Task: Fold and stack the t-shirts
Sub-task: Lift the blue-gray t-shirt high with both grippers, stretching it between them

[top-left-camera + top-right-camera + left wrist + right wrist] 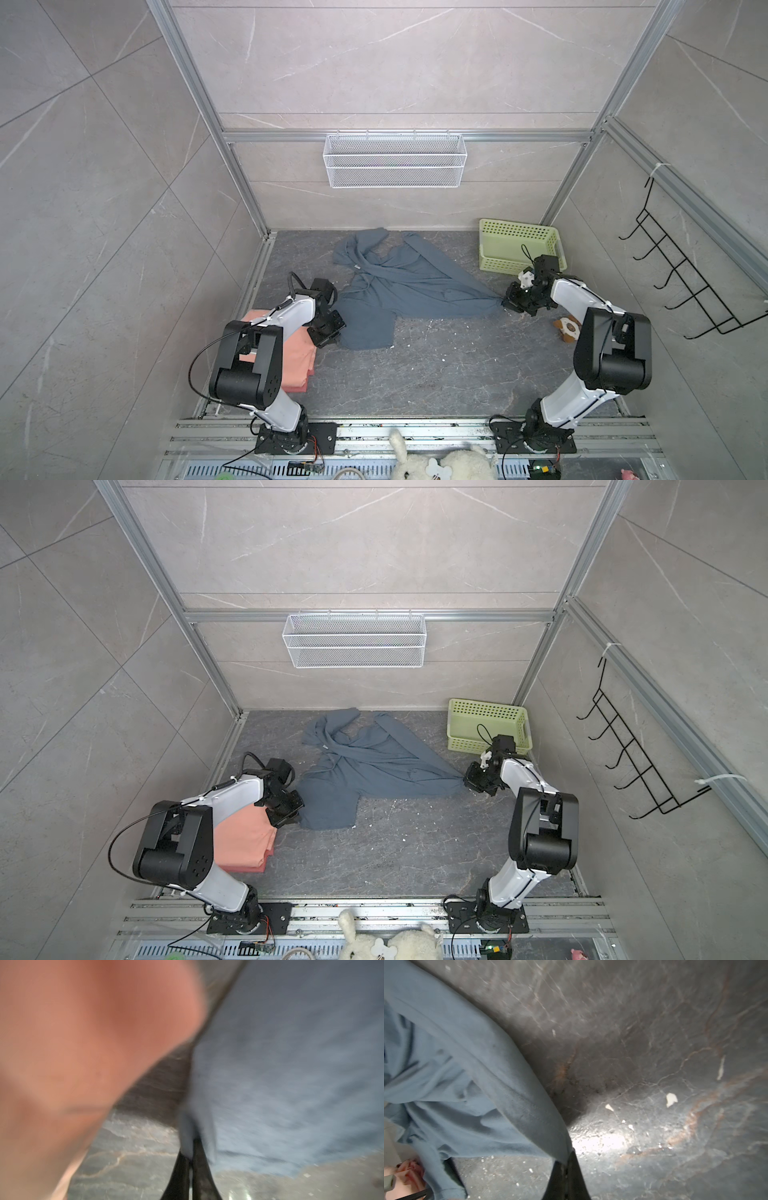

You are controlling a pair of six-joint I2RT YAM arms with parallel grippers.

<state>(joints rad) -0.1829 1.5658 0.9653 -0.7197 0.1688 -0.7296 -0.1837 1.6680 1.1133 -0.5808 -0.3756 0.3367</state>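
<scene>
With my left gripper (192, 1152) and right gripper (566, 1159) both clamped on opposite edges of the blue-grey t-shirt (415, 286), crumpled at the table's (436, 374) back middle, I should lift evenly, pulling it taut.

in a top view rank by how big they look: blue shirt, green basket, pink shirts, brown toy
1. blue shirt
2. pink shirts and green basket, too close to rank, arm covers some pink
3. brown toy

Grey veined tile walls (395, 62), dark marbled floor (436, 374), aluminium frame (270, 136), white mesh shelf (395, 166)
</scene>
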